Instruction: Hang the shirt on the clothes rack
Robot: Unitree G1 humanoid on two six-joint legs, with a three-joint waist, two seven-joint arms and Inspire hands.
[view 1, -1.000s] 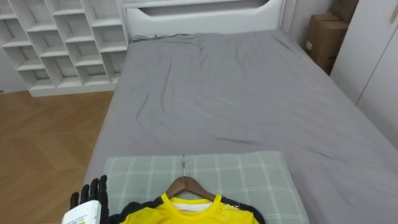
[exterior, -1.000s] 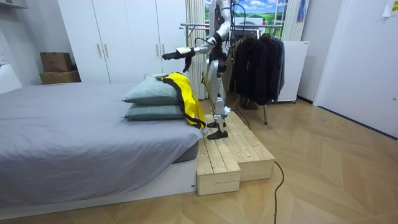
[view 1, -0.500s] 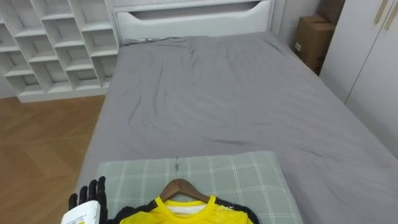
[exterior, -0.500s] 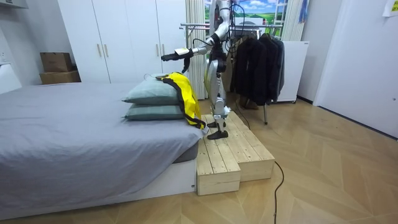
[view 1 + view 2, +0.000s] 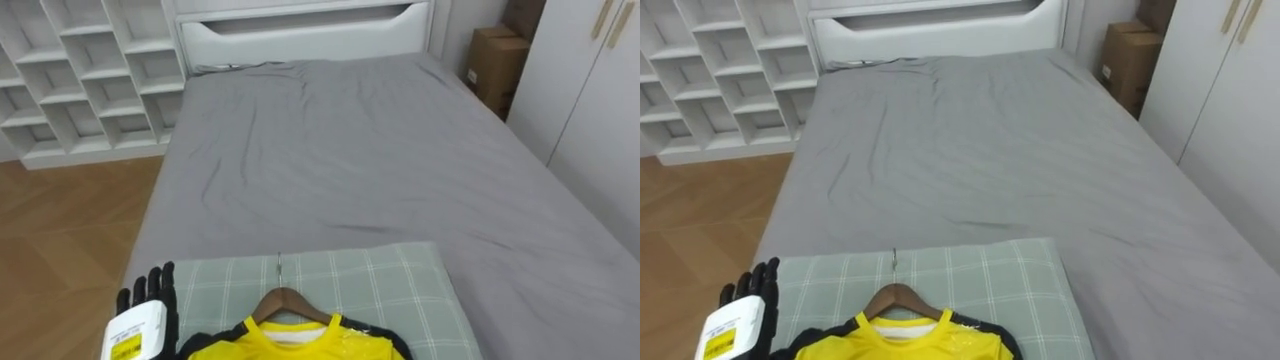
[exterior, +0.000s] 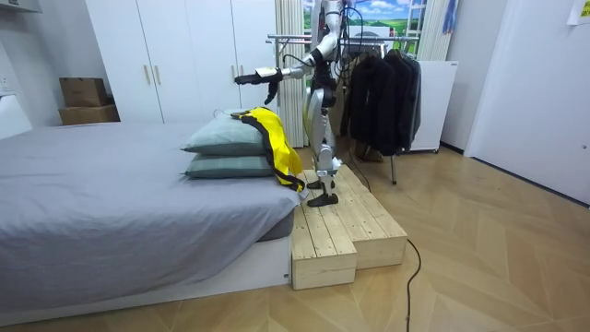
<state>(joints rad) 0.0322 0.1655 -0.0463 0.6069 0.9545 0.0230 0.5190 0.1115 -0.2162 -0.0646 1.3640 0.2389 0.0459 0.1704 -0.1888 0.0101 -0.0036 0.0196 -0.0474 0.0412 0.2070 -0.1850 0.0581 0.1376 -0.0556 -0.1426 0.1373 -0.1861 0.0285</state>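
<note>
Yellow shirt (image 5: 290, 344) on wooden hanger (image 5: 288, 302), lying on checked pillow (image 5: 400, 290) at near end of bed (image 5: 350, 150); left hand (image 5: 148, 300) alongside, fingers straight, holding nothing. Soft, light cloth, likely to slide: best taken by stiff hanger neck under hook (image 5: 279, 270).

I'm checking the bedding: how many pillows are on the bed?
2, stacked at the end of the bed nearest the robot: the upper pillow, under the yellow shirt on its hanger, and the lower pillow beneath. No others visible.

free: bed sheet (image 5: 350, 150) beyond pillow (image 5: 400, 285) | obstacle: hanger hook (image 5: 279, 268) upright mid-pillow
</note>
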